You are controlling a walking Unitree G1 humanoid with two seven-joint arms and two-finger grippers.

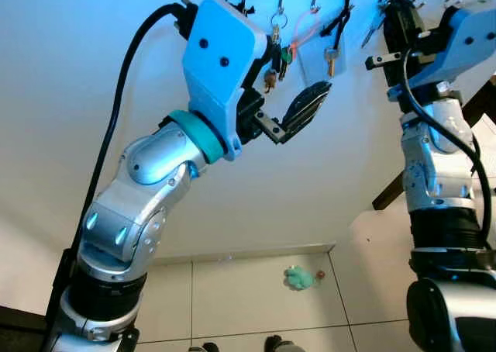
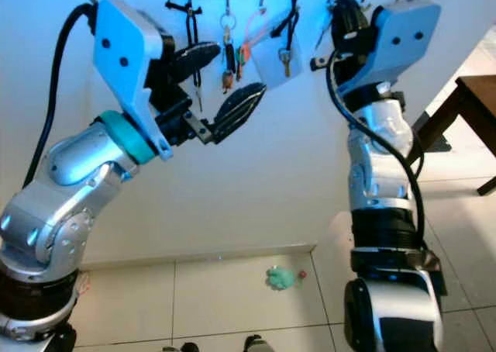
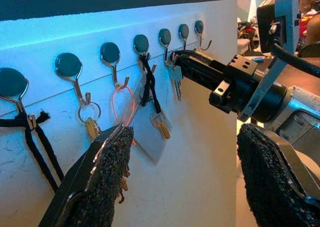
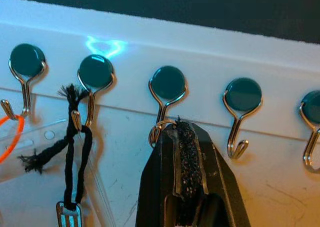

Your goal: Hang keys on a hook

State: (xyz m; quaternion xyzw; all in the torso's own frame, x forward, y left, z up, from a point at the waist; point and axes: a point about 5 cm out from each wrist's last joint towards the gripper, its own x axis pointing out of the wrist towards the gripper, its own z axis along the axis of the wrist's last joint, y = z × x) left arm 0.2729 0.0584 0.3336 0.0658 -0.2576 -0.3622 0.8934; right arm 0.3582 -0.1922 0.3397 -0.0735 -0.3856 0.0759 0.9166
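Right wrist view: we see the right pincer (image 4: 182, 137) clenched on a key ring (image 4: 159, 132), ring touching a hook (image 4: 167, 94). The left pincer (image 3: 185, 177) hangs released near the hung keys (image 3: 160, 124).

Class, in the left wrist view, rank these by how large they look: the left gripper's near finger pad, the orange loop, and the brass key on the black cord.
1. Finger pad, largest, though it is closest to the camera.
2. Orange loop.
3. Brass key, smallest.
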